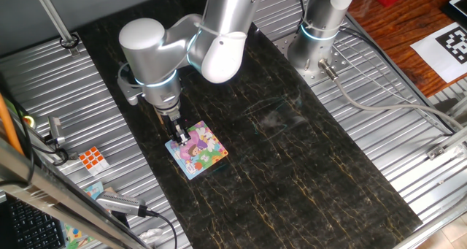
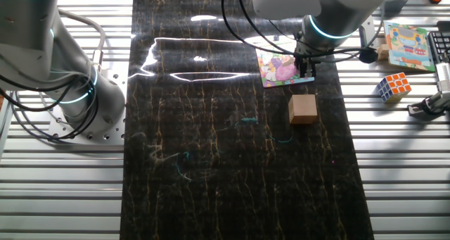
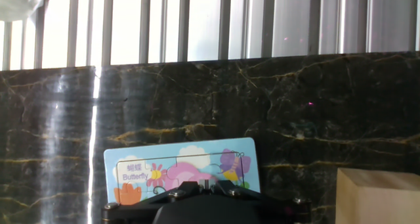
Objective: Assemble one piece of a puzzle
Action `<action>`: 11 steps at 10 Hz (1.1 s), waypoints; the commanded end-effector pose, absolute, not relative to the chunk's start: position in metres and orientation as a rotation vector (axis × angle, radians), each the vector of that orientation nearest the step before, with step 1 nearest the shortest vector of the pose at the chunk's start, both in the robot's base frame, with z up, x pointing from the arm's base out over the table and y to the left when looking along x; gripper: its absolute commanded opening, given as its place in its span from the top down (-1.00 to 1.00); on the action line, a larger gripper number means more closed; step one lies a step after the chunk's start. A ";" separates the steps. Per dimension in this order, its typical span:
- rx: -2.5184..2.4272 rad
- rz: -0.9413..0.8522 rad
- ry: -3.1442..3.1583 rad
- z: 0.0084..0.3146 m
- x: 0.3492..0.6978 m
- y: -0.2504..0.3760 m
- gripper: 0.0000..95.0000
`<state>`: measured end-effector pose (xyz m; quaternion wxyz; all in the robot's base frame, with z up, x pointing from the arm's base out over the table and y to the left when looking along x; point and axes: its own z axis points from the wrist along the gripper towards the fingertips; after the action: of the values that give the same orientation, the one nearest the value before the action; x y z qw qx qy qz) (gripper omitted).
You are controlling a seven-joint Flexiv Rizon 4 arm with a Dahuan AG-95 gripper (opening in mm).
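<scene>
In one fixed view, the gripper point(image 1: 178, 137) stood directly over the puzzle point(image 1: 198, 150), at the puzzle's edge nearest the arm. The fingers were close together at the puzzle surface; whether they gripped anything could not be determined. An orange-and-white cube point(image 1: 92, 158) lay well apart from the puzzle, on the ribbed metal.

In the other fixed view, the gripper point(image 2: 305, 71) covered one edge of the puzzle point(image 2: 280, 68). A tan block point(image 2: 303, 108) sat near the puzzle, apart from it. The piece could not be distinguished.

In the hand view, the puzzle point(image 3: 177, 165) lay flat on the dark table point(image 3: 197, 99), just beyond the gripper body. The tan block point(image 3: 377, 196) sat beside the puzzle, not touching. The fingertips were hidden.
</scene>
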<state>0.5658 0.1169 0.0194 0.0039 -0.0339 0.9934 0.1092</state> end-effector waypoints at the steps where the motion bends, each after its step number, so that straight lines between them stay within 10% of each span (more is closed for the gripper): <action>1: -0.110 0.342 3.113 0.019 0.566 0.117 1.00; 11: -0.120 0.336 3.112 0.015 0.566 0.116 1.00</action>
<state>0.5658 0.1161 0.0170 0.0038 -0.0362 0.9935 0.1076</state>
